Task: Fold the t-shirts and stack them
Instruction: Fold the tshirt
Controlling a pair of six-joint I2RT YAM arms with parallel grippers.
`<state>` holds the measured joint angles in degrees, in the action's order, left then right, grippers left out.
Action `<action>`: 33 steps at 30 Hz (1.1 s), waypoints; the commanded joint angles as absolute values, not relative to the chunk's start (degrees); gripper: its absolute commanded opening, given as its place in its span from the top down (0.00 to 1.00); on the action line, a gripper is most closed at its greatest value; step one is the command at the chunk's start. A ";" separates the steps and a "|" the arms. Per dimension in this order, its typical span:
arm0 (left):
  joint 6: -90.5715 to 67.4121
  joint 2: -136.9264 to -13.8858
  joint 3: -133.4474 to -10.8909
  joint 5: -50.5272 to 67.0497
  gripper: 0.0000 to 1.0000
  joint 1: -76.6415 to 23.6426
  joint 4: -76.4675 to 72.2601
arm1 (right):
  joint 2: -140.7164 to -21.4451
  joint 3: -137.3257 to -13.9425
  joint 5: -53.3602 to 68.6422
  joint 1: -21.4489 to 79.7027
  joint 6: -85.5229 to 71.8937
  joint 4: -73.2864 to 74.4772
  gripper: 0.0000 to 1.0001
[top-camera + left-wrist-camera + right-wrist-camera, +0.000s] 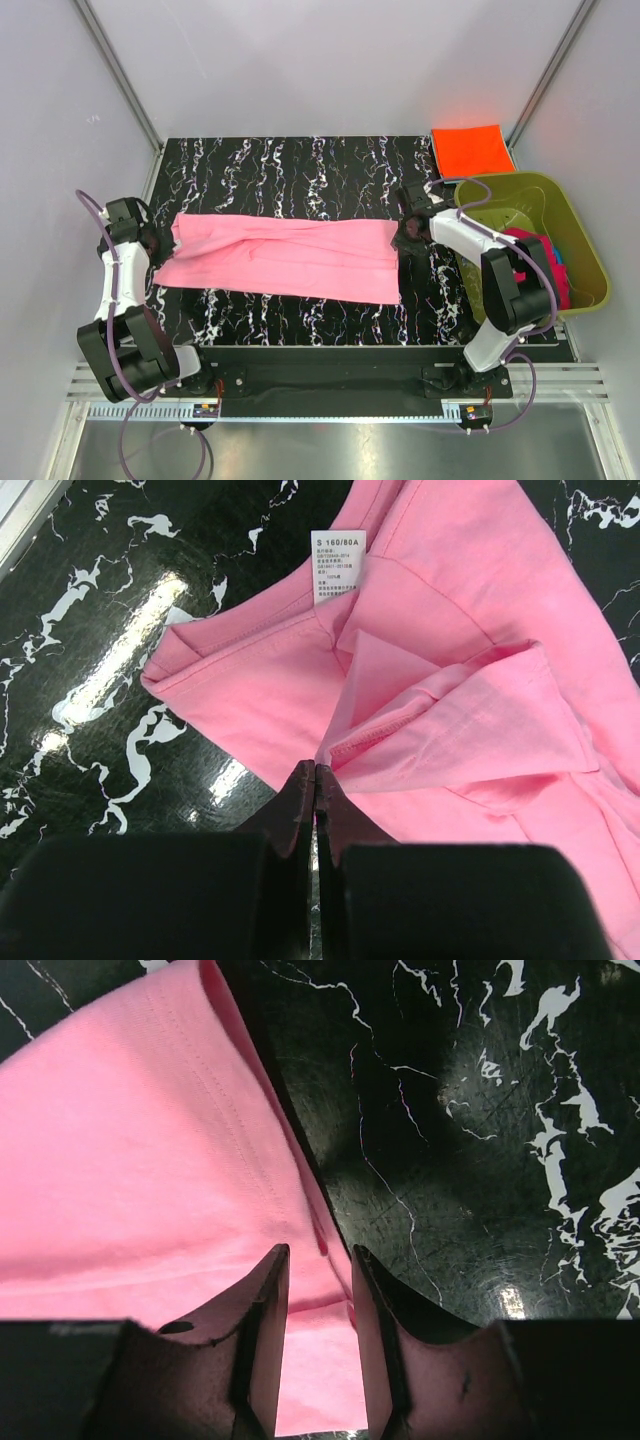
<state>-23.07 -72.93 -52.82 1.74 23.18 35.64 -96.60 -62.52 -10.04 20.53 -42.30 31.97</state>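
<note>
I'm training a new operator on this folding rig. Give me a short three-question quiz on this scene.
1. True or false: the magenta t-shirt lies in the olive tub.
2. The left hand is: A open above the cloth; B shut on the pink t-shirt; C off the table.
3. Fill in: the folded t-shirt at the far right is ____.
Key: 1 true; 2 B; 3 orange.

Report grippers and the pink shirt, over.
Left gripper shut on pink t-shirt at collar end. Right gripper open, astride hem. Shirt lies long across table; orange t-shirt folded far right. Nothing in the way.
</note>
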 commanded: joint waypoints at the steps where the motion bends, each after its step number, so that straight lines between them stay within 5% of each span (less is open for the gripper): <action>1: -23.91 -72.86 -52.73 2.55 1.00 23.55 32.61 | -97.90 -63.01 -11.43 20.30 -45.61 31.82 0.61; 22: -25.66 -74.79 -56.42 4.83 1.00 23.55 31.55 | -102.04 -63.72 -8.62 20.30 -46.14 28.74 0.73; 28: -25.93 -75.41 -58.00 4.57 1.00 23.55 31.55 | -100.38 -63.54 -10.36 20.22 -45.70 28.83 0.99; 33: -25.58 -77.17 -64.24 1.42 1.00 23.64 34.18 | -98.97 -64.16 -10.72 19.25 -43.69 28.83 1.00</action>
